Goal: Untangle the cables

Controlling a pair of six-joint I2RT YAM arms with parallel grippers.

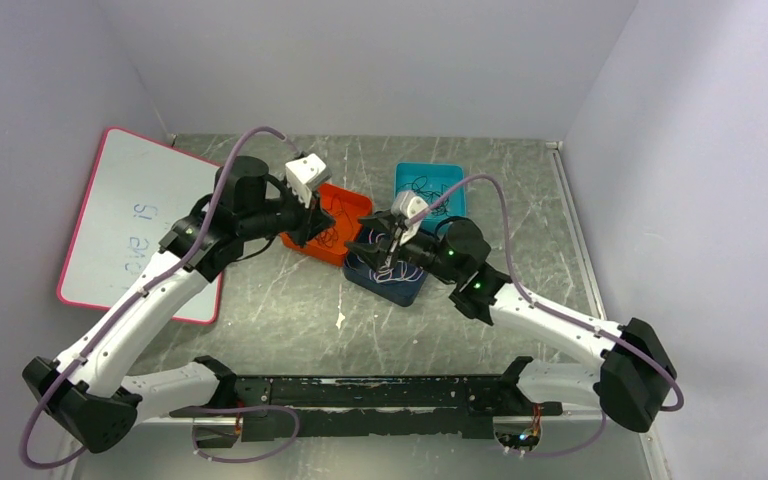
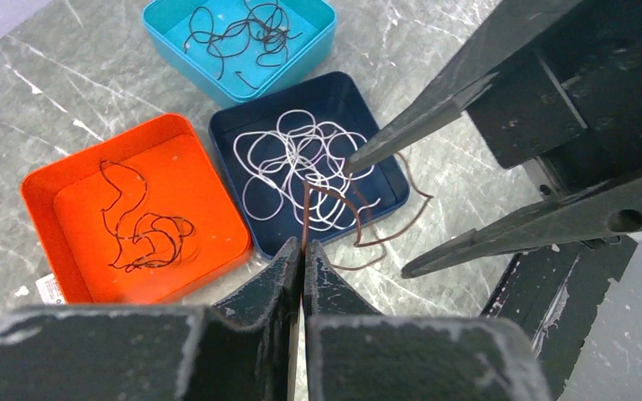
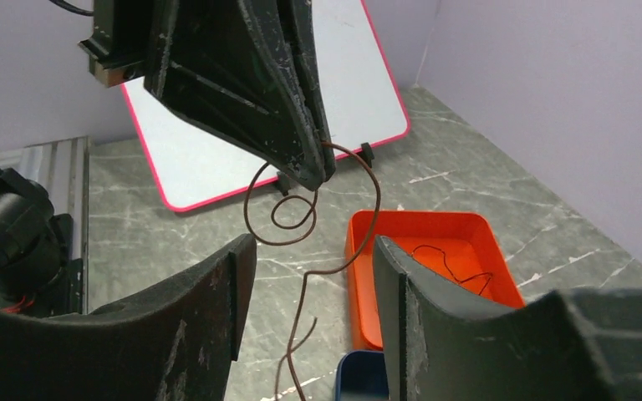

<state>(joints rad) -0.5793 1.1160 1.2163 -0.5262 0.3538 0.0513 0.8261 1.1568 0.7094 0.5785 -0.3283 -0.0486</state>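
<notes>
Left wrist view: the left gripper [image 2: 303, 248] is pinched tight on a thin brown cable [image 2: 358, 224], which dangles in loose curls above the navy tray [image 2: 255, 117] holding the white cable [image 2: 288, 159]. The right gripper [image 3: 313, 251] stands partly open with nothing gripped (the brown strand hangs between its spread fingers). A dark cable [image 2: 146, 238] lies in the orange tray [image 2: 75, 200] and a dark tangle [image 2: 247, 33] in the teal tray [image 2: 185, 52].
</notes>
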